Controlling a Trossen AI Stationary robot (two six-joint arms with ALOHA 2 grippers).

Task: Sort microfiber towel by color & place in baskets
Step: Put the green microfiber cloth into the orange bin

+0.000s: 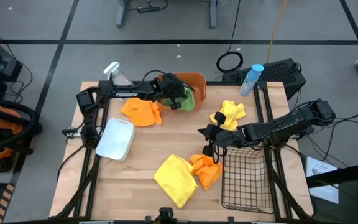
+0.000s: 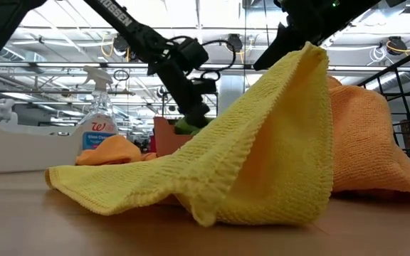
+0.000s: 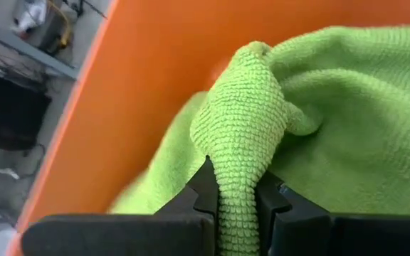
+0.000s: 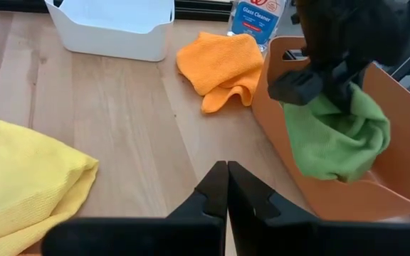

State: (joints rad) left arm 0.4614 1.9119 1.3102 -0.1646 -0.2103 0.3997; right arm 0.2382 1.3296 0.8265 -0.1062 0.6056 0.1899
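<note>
- I have the left gripper (image 3: 237, 195) over the orange tub (image 1: 197, 84) at about 12 o'clock on the counter (image 1: 148, 152), its jaws clamped on a fold of the green towel (image 3: 319, 121).
- The green towel hangs into the tub, most of it already inside, so I judge the step in hand to be dropping green into orange.
- Next I judge the left jaws need to part so the fold falls free, then lift straight up so the cloth is not dragged out.
- My right gripper (image 4: 226, 188) hovers near counter centre, toward 3 o'clock, jaws pressed together and holding nothing.
- It will have to spread its jaws before taking any towel.
- Baskets: three — the orange tub, the white bin (image 1: 115, 138) at 9 o'clock, and the black wire basket (image 1: 247, 177) at 4 o'clock. The bin and wire basket look empty.
- Towels I count: one green, two yellow, two orange.
- One yellow towel (image 1: 176, 177) lies at 6 o'clock touching an orange towel (image 1: 205, 169); another yellow towel (image 1: 229, 114) sits at 2 o'clock; another orange towel (image 1: 142, 112) lies at 11 o'clock beside the tub.
- A spray bottle and a water bottle stand along the far edge.
</note>
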